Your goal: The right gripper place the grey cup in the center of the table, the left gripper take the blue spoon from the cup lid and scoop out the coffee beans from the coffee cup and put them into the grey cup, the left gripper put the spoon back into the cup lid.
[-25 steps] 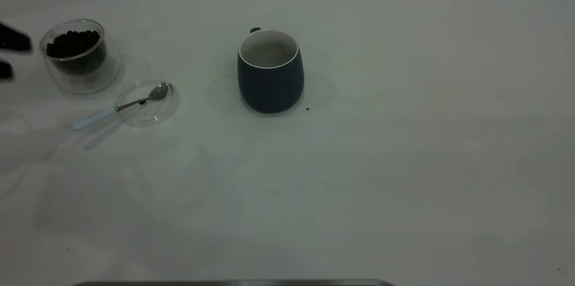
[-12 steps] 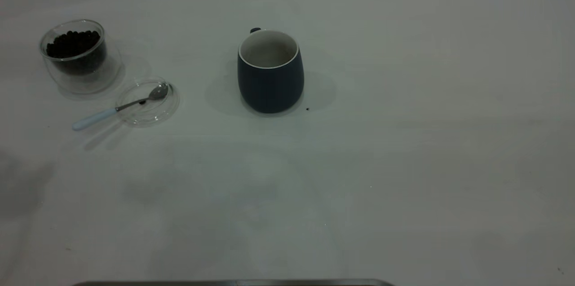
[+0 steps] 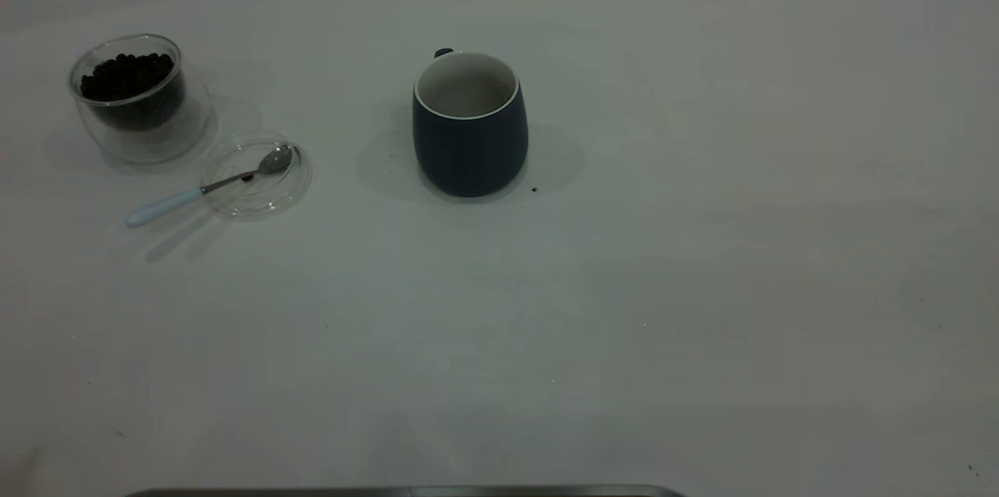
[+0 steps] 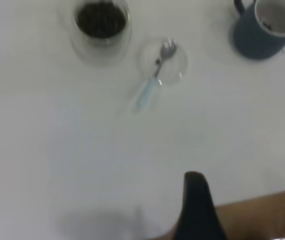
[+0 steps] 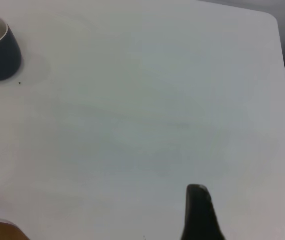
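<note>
From where I sit, the risk lies mostly in the blue spoon (image 3: pixel 204 187): its steel bowl rests inside the cup lid (image 3: pixel 257 175) while the pale handle juts over the rim onto the surface (image 3: pixel 702 286), so the balance is loose, and a bump to the lid or the handle could tip the spoon out or skate the light lid sideways. The coffee cup (image 3: pixel 139 95) stands just beside the lid and is filled with coffee beans (image 3: pixel 127 74) nearly to its rim, so any brush against it could spill them. 1 stray dark speck, likely a bean, already lies on the surface touching distance from the foot of the grey cup (image 3: pixel 470 122), and it could be overlooked. The grey cup stands upright near the centre, well apart from the lid, and my wrist view shows a few beans inside it, so I judge the task to be essentially finished. My left end effector (image 4: pixel 198 207) hangs back over the near edge of the surface, away from everything; only 1 black finger shows, so I cannot tell whether it is apart or together. The right end effector (image 5: pixel 200 212) is likewise withdrawn, and I cannot tell its state either. Counted: 1 grey cup, 1 coffee cup, 1 lid, 1 spoon, 2 end effectors.
</note>
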Robot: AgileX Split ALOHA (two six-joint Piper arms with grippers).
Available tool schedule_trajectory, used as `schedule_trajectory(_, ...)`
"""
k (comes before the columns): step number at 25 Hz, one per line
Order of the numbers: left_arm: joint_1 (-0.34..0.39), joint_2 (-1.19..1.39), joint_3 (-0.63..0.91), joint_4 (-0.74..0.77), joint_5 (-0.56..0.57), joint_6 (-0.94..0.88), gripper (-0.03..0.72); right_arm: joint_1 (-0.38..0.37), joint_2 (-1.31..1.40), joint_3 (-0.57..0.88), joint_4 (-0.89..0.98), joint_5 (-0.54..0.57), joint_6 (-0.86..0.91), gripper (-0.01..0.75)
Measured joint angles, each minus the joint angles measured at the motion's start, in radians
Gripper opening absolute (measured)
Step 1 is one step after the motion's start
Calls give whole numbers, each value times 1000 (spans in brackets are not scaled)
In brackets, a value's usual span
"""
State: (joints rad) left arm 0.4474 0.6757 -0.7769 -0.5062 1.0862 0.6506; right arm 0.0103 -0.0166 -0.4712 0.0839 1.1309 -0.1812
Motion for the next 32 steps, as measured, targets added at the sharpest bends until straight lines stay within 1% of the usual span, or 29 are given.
schedule_trajectory(2,-15,-73,0,3,7,-29,586,0,0,0,0,0,0,461)
schedule_trajectory(4,-71,-127,0,14,15,-83,586,0,0,0,0,0,0,461)
schedule_trajectory(7,-229,-185,6,46,34,-166,586,0,0,0,0,0,0,461)
schedule_trajectory(10,-376,-236,43,122,40,-242,586,0,0,0,0,0,0,461)
schedule_trajectory(12,-436,-273,82,203,44,-326,586,0,0,0,0,0,0,461)
schedule_trajectory(13,-455,-293,96,255,47,-378,586,0,0,0,0,0,0,461)
schedule_trajectory(18,-491,-400,156,494,55,-658,586,0,0,0,0,0,0,461)
schedule_trajectory(21,-515,-487,200,576,54,-769,586,0,0,0,0,0,0,461)
schedule_trajectory(25,-506,-611,268,606,41,-789,586,0,0,0,1,0,0,461)
schedule_trajectory(28,-486,-676,271,612,40,-781,586,0,0,0,1,0,0,461)
schedule_trajectory(32,-484,-695,289,601,49,-739,586,0,0,0,1,0,0,461)
